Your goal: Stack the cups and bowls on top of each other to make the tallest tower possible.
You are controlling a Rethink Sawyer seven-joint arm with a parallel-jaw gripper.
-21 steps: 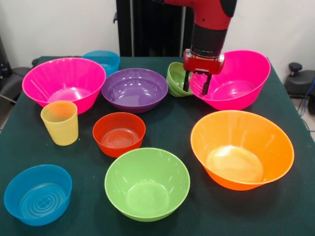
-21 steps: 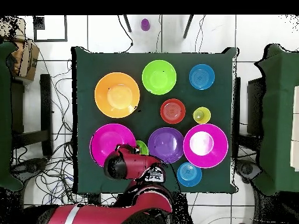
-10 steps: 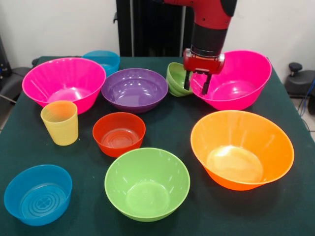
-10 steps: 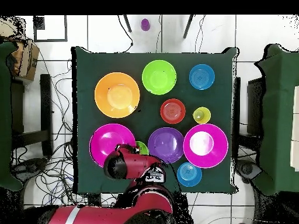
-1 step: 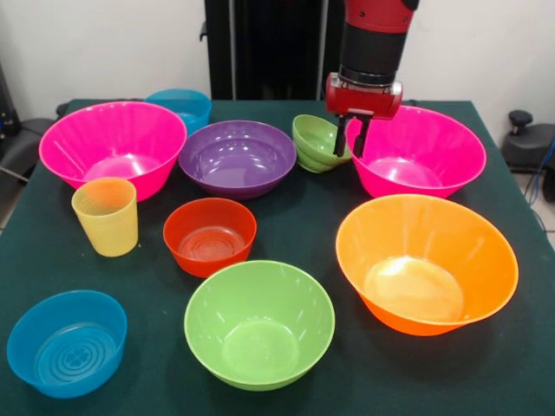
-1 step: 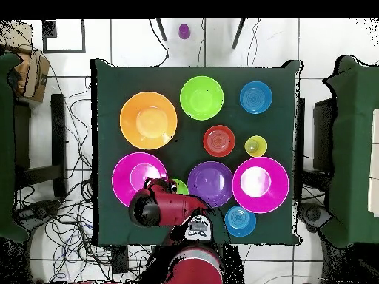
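Beside the small green bowls (image 5: 317, 142), pincer (image 5: 352, 146) straddles pink bowl (image 5: 425, 152) rim, fingers nearly closed, grip unclear; bowl may tip.

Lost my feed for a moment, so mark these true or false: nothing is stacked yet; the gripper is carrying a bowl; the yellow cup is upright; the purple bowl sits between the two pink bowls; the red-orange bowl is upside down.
1. Nothing stacked: false; small green bowls nested.
2. Gripper carrying a bowl: false; nearly closed, at the right pink bowl's rim.
3. Yellow cup upright: true.
4. Purple bowl between the pink bowls: true; left pink bowl.
5. Red-orange bowl upside down: false; mouth up.
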